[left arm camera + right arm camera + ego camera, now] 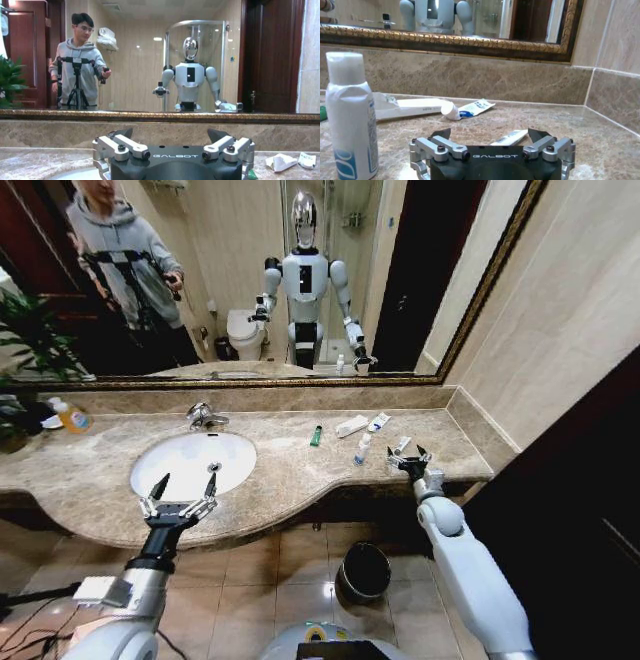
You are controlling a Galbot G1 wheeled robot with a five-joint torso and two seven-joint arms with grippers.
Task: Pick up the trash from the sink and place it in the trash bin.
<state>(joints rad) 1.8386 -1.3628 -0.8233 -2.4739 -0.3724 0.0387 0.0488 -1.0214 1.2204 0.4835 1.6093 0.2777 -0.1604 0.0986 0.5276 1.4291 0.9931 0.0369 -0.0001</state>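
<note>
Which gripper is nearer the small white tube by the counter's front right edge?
Right. The right gripper sits open at the small white tube. The left gripper hangs open over the sink's front rim, far across the counter.

Counts, all placed relative to the sink (192,463). One green stick (316,436) right of the sink. One small white bottle (362,448) farther right. Three tubes past it: one white flat tube (351,426), one blue-and-white tube (379,421), one small white tube (401,446). One yellow-orange bottle (70,416) left of the sink. One chrome faucet (203,416) behind it. One trash bin (364,571) on the floor, below and right of the sink. Two end effectors: left end effector (180,498), right end effector (411,462).
</note>
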